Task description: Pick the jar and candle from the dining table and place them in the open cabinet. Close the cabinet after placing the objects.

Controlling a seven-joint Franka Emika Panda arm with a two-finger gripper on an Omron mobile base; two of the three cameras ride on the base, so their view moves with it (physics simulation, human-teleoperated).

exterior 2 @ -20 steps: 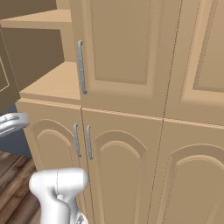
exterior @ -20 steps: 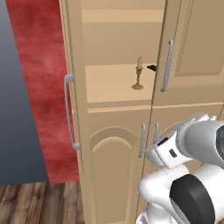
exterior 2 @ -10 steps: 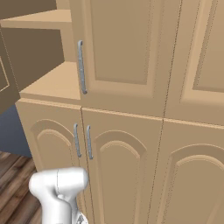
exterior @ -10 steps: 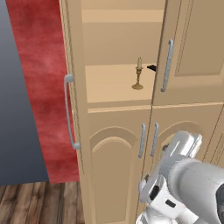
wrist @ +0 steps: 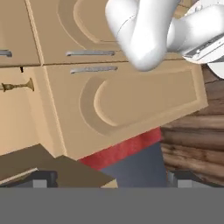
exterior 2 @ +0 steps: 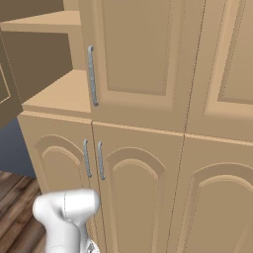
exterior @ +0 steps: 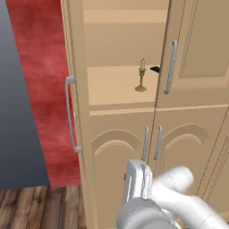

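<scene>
The candle (exterior: 141, 78), cream in a brass-gold holder, stands upright on the shelf of the cabinet (exterior: 120, 129), in the open upper compartment next to the closed right door. In the hand view, which is rolled, the candle (wrist: 16, 86) lies sideways at the left edge above the arched lower doors. My gripper (wrist: 113, 179) is open with nothing between its fingertips (wrist: 43, 178), well away from the cabinet front and the candle. My white arm (exterior: 150, 197) is folded low in front of the lower doors. The jar and the dining table are out of view.
The open upper door (exterior: 74, 89) juts out edge-on with its silver handle (exterior: 71, 114) toward me. A small black thing (exterior: 155, 69) lies behind the candle, partly hidden by the closed door. A red wall (exterior: 42, 67) and wooden floor (exterior: 40, 208) lie left.
My arm has swung down from the right side of the left base view to its bottom centre. The candle and the cabinet doors have stayed put.
</scene>
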